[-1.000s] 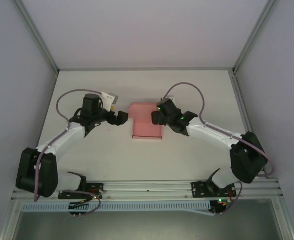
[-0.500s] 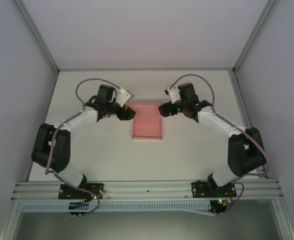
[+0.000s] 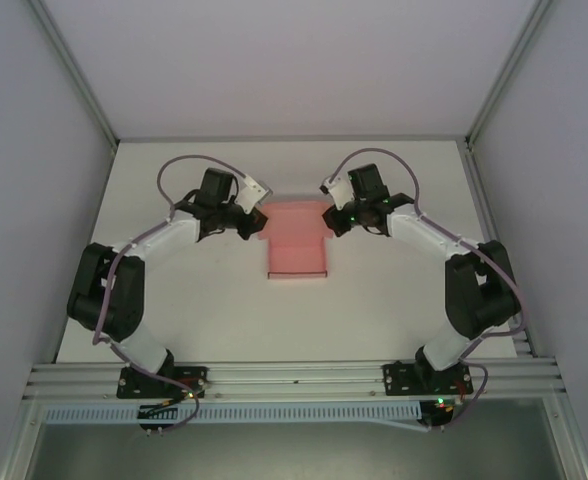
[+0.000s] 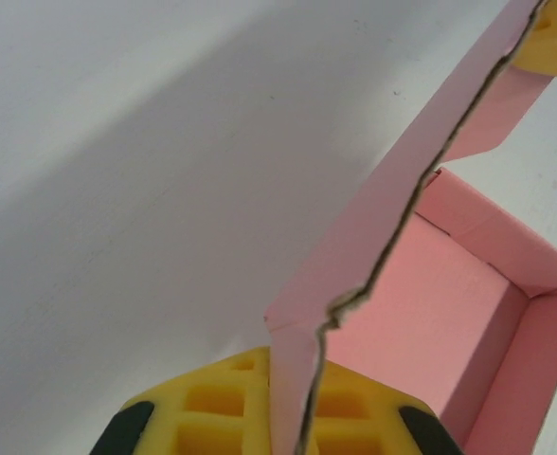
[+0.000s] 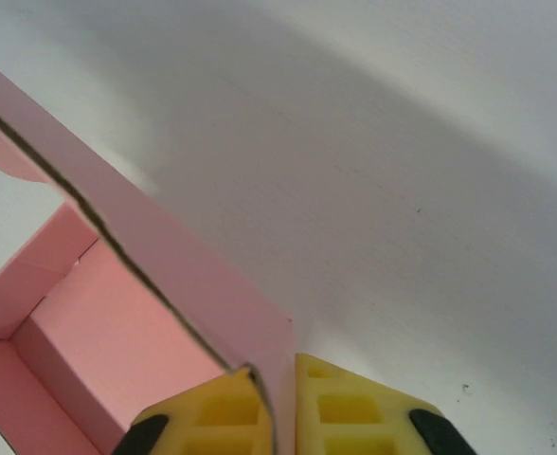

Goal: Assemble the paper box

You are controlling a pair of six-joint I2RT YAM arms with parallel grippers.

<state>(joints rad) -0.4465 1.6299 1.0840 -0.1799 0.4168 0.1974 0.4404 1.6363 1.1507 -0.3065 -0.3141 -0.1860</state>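
pinching the paper box [image 3: 296, 252]: left gripper [image 4: 294, 403], right gripper [image 5: 277, 400]

Arm links cased in white, joints housed in black: left arm [image 3: 154, 245], right arm [image 3: 424, 235]. Mauve cable [image 3: 189, 165] run along each arm. Green lights [image 3: 352, 208] lit on right wrist. White camera block [image 3: 252, 192] mounted at wrist. Left gripper [image 4: 293, 417] and right gripper [image 5: 278, 412] faced with yellow pads [image 4: 212, 412], moulded with rectangular recesses, edged in black.
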